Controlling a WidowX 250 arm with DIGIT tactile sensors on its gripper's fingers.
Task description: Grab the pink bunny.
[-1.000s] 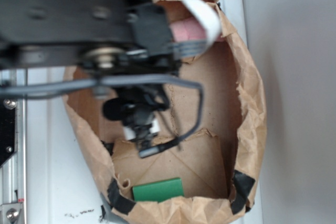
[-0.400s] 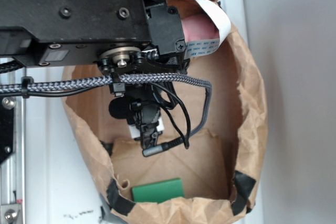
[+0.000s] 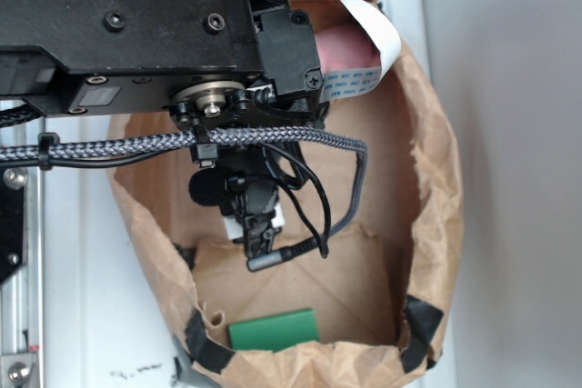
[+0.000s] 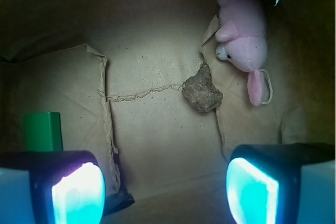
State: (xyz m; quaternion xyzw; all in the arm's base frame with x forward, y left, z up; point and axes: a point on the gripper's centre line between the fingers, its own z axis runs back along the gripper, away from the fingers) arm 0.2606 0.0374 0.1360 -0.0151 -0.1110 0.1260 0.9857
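At the far corner of the paper bag [image 4: 157, 35], beyond the brown rock-like lump [image 4: 202, 93], the pink bunny [image 4: 242, 32] lies on its side. It looks light, soft and squashy; the plump body should grip best, the ears would slip. The end effector [image 4: 163, 187] hangs spread wide, holding nothing.

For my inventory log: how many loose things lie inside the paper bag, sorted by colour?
Pink: 1, bunny
Brown: 1, rock
Green: 1, block
Total: 3
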